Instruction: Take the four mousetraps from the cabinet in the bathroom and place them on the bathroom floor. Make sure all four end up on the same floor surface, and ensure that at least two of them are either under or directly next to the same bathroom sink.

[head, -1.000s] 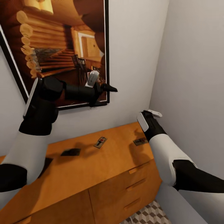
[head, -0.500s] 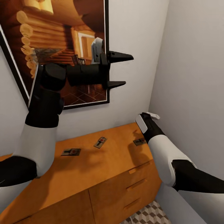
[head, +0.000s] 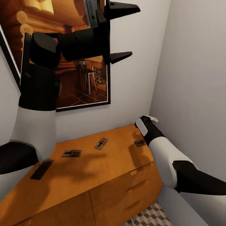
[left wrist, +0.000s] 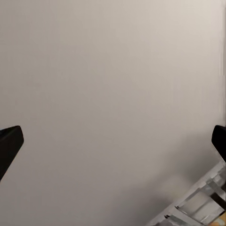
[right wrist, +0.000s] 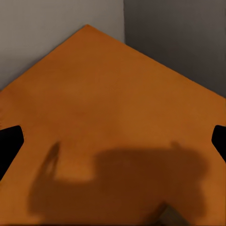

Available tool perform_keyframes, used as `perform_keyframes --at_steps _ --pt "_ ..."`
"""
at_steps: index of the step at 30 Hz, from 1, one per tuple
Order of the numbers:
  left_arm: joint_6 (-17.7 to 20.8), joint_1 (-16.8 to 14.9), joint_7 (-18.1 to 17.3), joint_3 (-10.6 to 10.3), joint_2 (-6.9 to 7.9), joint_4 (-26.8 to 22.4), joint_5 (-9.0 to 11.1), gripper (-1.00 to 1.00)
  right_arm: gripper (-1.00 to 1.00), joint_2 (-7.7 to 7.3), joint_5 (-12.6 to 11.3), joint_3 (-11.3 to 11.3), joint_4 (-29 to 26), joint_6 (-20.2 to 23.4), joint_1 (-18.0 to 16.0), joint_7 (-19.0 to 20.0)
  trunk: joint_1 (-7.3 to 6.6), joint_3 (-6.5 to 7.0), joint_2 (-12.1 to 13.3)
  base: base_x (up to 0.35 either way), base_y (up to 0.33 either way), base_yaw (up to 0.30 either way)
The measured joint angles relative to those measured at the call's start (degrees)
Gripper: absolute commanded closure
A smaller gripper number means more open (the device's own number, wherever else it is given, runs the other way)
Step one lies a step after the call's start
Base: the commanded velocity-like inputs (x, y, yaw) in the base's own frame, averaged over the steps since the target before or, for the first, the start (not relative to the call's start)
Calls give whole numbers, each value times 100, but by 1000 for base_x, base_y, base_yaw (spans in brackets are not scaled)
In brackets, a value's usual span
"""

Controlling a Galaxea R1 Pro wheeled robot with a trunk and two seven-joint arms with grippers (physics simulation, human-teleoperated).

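Note:
Several mousetraps lie flat on the orange-brown cabinet (head: 94, 175): a dark one (head: 40, 169) at the left, one (head: 71, 153) beside it, one (head: 101, 143) mid-top, and one (head: 140, 143) near the right corner. My left gripper (head: 124, 31) is raised high in front of the wall picture, open and empty; its fingertips (left wrist: 9, 146) face bare wall. My right wrist (head: 146, 125) hangs just above the right-hand mousetrap. The right gripper (right wrist: 113, 141) is open over the cabinet top (right wrist: 94, 94), with nothing between its fingers.
A large framed picture (head: 78, 88) hangs on the wall behind the cabinet. The side wall (head: 194, 78) stands close on the right, forming a tight corner. Drawer fronts with bar handles (head: 138, 185) face me. A patch of cube-pattern floor tiles (head: 150, 216) lies below.
My left arm has swung upward, its gripper opening wide on the way, and uncovered the dark mousetrap at the left. The right arm has edged slightly left and down.

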Motion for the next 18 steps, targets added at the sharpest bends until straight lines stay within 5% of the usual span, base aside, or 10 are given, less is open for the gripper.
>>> perform_keyframes --at_steps 12,18 --pt "-134 -1049 -13 3 -4 1072 0 -100 -100 0 -11 22 36 3 0 89 0 0 0 0 0 0" --pt "-137 -1132 -12 -23 5 950 0 -100 -100 0 -135 5 78 -47 0 64 0 0 0 0 0 0"
